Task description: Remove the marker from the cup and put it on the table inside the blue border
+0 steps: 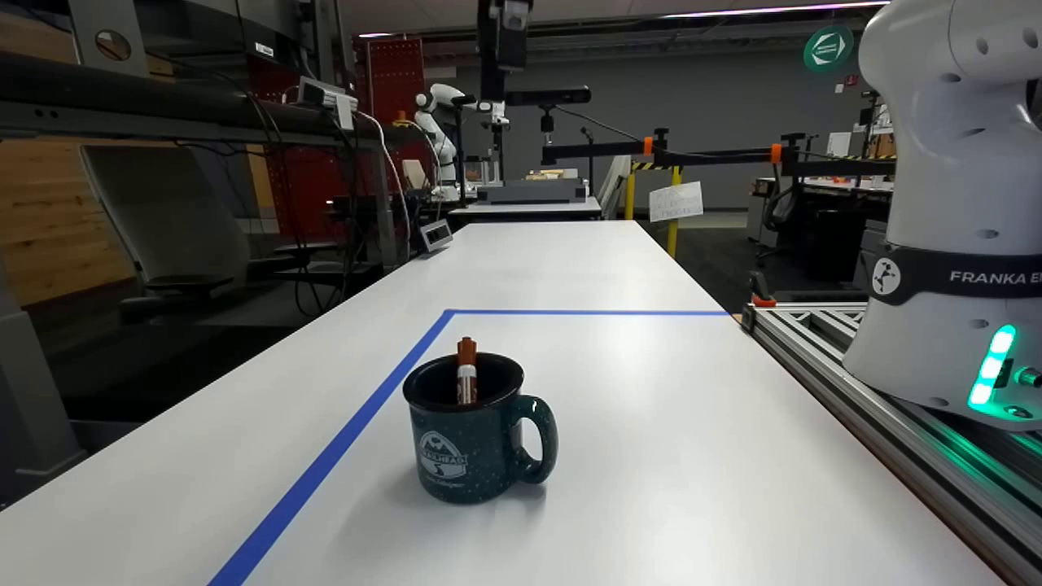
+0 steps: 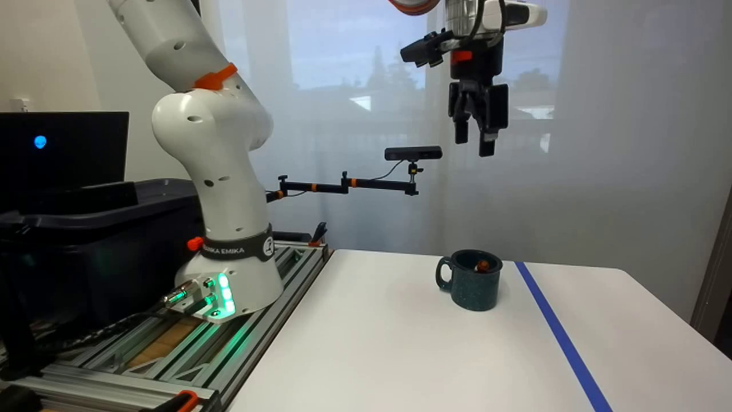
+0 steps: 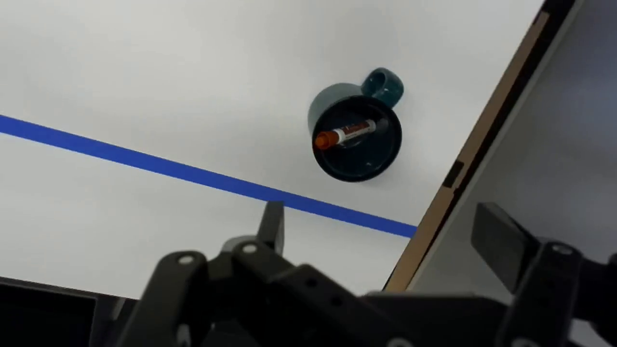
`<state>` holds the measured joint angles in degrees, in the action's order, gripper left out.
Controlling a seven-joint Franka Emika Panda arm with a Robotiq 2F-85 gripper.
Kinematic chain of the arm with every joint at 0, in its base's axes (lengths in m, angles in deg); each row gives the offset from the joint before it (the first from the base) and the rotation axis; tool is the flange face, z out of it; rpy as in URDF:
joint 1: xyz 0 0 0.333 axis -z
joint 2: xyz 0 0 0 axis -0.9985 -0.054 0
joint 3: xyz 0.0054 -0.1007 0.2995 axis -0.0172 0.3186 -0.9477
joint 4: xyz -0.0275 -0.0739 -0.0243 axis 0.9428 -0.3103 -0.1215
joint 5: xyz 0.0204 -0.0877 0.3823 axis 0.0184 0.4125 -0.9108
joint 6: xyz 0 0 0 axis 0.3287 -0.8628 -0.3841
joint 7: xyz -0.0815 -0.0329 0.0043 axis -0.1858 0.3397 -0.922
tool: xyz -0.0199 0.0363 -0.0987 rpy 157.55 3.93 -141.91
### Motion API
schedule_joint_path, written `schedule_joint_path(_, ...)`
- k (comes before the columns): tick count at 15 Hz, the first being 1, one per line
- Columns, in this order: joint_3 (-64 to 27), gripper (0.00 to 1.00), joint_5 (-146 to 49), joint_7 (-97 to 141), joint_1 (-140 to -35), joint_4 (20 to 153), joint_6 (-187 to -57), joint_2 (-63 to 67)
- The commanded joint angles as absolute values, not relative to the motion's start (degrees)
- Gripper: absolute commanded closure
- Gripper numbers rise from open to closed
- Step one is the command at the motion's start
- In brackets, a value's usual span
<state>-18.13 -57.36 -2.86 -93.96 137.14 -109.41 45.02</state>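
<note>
Above the table (image 2: pixel 366 343), the end effector (image 2: pixel 474 141) is spread wide, with nothing gripped. The cup (image 1: pixel 470 452) is stood upright on the table. Inside it the marker (image 1: pixel 466 373) is leaned, orange-brown end uppermost. Light, stiff, rather slick handling should be expected; hold is best taken across that raised end.

1 orange-capped marker (image 3: pixel 349 133) leans inside the upright dark-green cup (image 1: pixel 480 443), within the blue border (image 1: pixel 348 435).
</note>
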Motion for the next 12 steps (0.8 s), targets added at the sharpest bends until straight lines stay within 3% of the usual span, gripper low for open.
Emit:
schedule_joint_path(1, -16.06, 0.0, -54.92, -14.72, -94.33, 138.27, -112.15, 41.1)
schedule_joint_path(6, -14.96, 0.0, -57.26, -31.28, -95.59, 140.76, -120.31, 36.85)
schedule_joint_path(12, -16.41, 0.0, -55.57, -33.44, -94.3, 139.61, -119.38, 34.85)
